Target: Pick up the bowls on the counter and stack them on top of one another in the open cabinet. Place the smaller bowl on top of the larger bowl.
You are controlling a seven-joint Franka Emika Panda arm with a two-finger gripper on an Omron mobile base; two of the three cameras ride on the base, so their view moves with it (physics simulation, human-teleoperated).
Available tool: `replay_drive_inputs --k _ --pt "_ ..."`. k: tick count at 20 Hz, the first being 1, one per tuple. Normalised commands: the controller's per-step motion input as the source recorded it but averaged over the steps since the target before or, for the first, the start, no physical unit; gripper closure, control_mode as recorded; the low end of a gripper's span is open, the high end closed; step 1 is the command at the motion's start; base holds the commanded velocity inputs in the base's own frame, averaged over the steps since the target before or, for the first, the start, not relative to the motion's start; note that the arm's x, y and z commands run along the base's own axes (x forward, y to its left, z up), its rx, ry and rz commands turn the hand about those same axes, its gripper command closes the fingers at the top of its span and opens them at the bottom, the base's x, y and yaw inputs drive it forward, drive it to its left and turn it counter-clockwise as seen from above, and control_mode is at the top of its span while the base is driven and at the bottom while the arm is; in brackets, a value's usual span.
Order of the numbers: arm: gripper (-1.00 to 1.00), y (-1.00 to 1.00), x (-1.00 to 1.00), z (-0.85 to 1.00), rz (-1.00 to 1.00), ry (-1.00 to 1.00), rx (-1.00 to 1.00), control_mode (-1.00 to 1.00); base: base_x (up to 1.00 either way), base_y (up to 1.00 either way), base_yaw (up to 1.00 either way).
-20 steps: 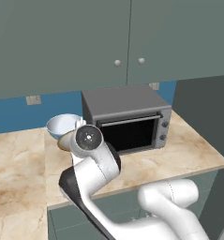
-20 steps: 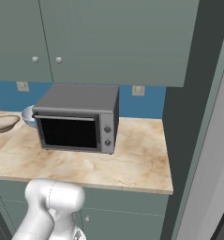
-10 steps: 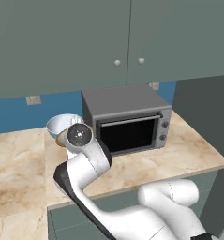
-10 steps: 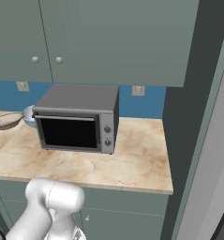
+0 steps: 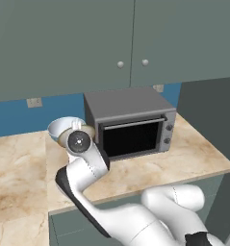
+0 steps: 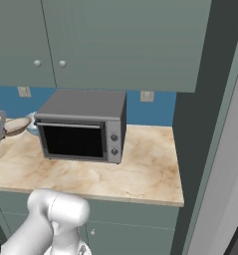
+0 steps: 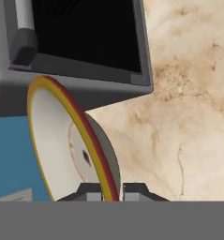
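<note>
Rim contact was recorded: the hand [image 7: 111,191] was closed narrowly on the edge of the smaller bowl [image 7: 71,145], held raised and tilted over the table [image 5: 150,168], left of the microwave [image 5: 131,126]. The larger bowl [image 5: 62,127] sat just behind it. The open cabinet was not made out; its direction from the hand could not be told.

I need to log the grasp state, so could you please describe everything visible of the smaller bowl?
The smaller bowl is held edge-on in the shut gripper, whose tips pinch its rim. The hand view shows a yellow and red rim band and a pale surface. It is lifted clear of the counter, to the left of the microwave.
</note>
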Motion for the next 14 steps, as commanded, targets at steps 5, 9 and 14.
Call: replay_drive_inputs --k 5,9,14 --pt "1.00 0.30 0.22 -0.18 -0.11 -0.08 0.07 -1.00 0.00 0.00 0.00" --pt "1.00 0.36 0.20 -0.13 -0.10 -0.05 0.08 -1.00 0.00 0.00 0.00" --pt "1.00 0.37 0.21 -0.05 -0.09 -0.02 0.07 -1.00 0.00 0.00 0.00"
